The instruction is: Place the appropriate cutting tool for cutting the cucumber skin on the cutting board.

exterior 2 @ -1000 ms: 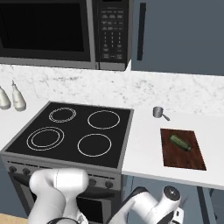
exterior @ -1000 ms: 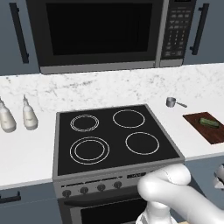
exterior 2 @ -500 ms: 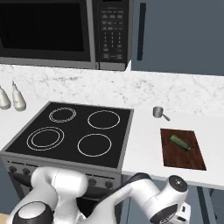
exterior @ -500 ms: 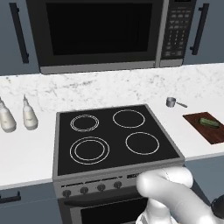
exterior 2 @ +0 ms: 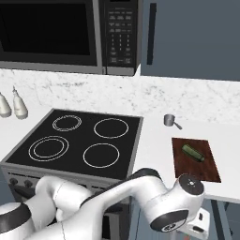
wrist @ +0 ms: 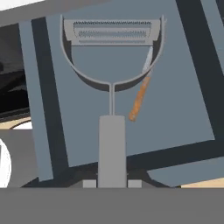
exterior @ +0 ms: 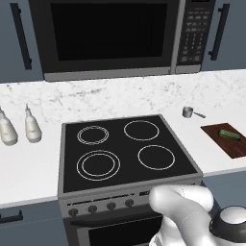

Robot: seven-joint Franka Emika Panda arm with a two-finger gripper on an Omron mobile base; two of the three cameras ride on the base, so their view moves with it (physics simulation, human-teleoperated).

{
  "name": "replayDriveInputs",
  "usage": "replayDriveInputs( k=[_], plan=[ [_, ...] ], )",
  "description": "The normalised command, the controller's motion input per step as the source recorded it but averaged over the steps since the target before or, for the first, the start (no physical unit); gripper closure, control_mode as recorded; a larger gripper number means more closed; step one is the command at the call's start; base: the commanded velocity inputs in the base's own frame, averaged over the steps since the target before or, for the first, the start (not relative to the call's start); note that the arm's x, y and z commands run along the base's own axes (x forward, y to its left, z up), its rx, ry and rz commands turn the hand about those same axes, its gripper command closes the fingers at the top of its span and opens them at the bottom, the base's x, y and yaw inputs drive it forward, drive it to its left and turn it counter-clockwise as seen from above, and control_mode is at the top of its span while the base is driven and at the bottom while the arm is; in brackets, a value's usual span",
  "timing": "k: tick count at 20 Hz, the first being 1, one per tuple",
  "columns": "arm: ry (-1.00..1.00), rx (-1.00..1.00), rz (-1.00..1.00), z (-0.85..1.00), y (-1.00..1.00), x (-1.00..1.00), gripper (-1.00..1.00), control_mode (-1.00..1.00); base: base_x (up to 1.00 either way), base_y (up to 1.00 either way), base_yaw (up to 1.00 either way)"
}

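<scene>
In the hand view my gripper (wrist: pixel 112 184) is shut on the grey handle of the cutting tool (wrist: pixel 112 83), a pale grey peeler whose rounded head and serrated blade point away from the hand. It hangs over an open grey drawer (wrist: pixel 183 87). The dark reddish-brown cutting board (exterior: pixel 236 147) (exterior 2: pixel 187 167) lies on the white counter right of the stove. The dark green cucumber (exterior: pixel 229 134) (exterior 2: pixel 193 152) rests on it. My arm bends down at the counter's front edge, in front of the board.
A knife (wrist: pixel 141 94) with an orange-brown handle lies in the drawer behind the peeler's head. A tiny steel pot (exterior: pixel 188 112) (exterior 2: pixel 169 120) stands behind the board. The black stovetop (exterior: pixel 125 151) (exterior 2: pixel 84 140) lies left of the board. Two bottles (exterior: pixel 31 126) (exterior 2: pixel 18 107) stand at the far left.
The arm's white links have risen and grown larger at the bottom of both base views. Cucumber, board, pot and bottles have not moved.
</scene>
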Motion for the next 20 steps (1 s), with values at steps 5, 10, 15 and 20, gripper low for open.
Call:
replayDriveInputs(
  k=[5, 10, 15, 20],
  plan=[
    [0.01, 0.02, 0.0, 1.0, -0.23, 0.57, 1.0, -1.0, 0.0, 0.0, 0.0],
    [0.0, 0.04, 0.0, 0.89, -0.39, 0.96, 1.0, -1.0, 0.0, 0.0, 0.0],
    [0.05, 0.07, 0.09, 0.3, -0.58, 1.0, 1.0, -1.0, 0.0, 0.0, 0.0],
    [0.01, 0.05, 0.2, -0.28, -0.44, 0.93, 1.0, -1.0, 0.0, 0.0, 0.0]
  ],
)
